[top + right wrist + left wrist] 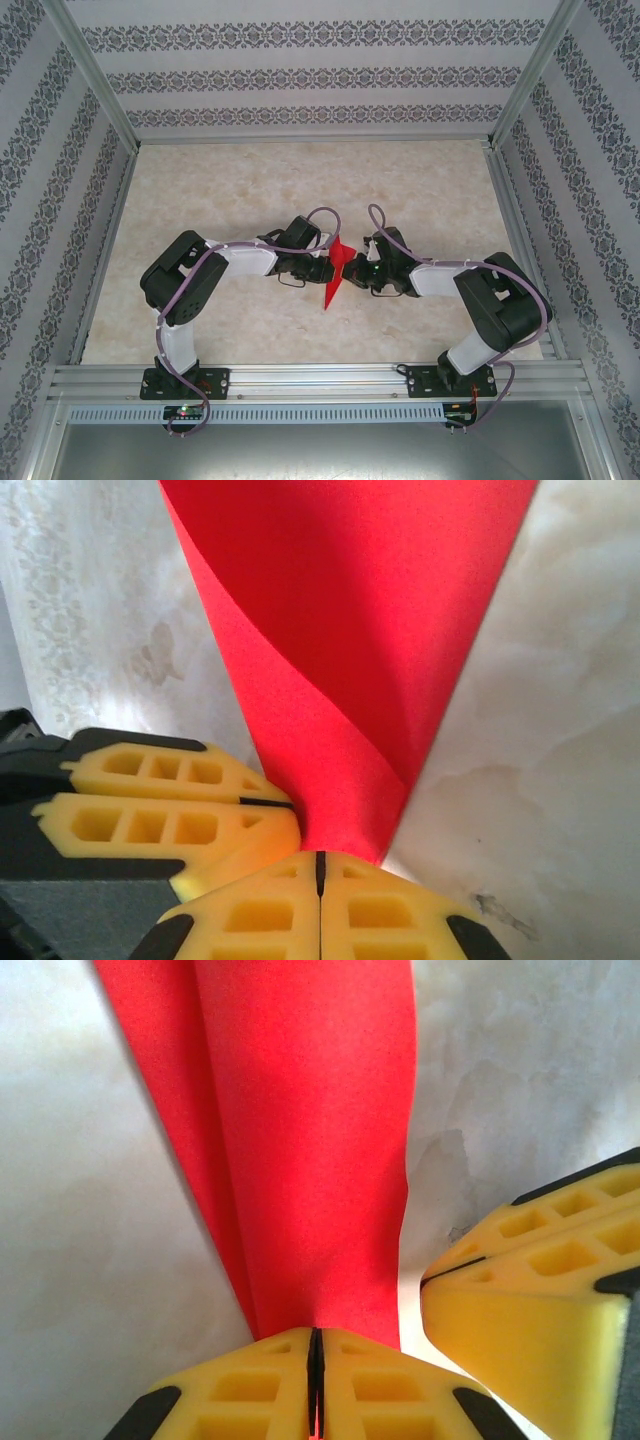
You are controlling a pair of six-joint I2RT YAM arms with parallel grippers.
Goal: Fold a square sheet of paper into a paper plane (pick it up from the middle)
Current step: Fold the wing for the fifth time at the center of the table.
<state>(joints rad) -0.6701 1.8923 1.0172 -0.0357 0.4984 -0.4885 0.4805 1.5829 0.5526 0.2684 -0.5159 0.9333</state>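
**State.** Both end effectors are pinched closed on the same sheet. The left end effector [315,1345] has its yellow pads pressed together, and the red paper sheet [300,1140] emerges straight ahead of its tips. The right end effector [320,868] grips likewise, with a curled layer fanning out ahead of it. The two sets of tips sit just beside each other with the sheet between them. The sheet appears to rest on the bench [250,190].

**Step in hand (judged).** A crease is being formed on a partly folded sheet.
- Hold both pinches firm so the layers cannot slip.
- Move the end effectors in step, because pulling them apart risks a tear at the tips.
- Align the edges before pressing.
- Thin paper will sag away from the grip, so keep it on the bench to flatten the fold.

**Surroundings.** The bench is pale, marbled and matt. Patterned wall panels [300,40] enclose it on three sides. Aluminium rails [320,378] run behind the end effectors at the arm bases.
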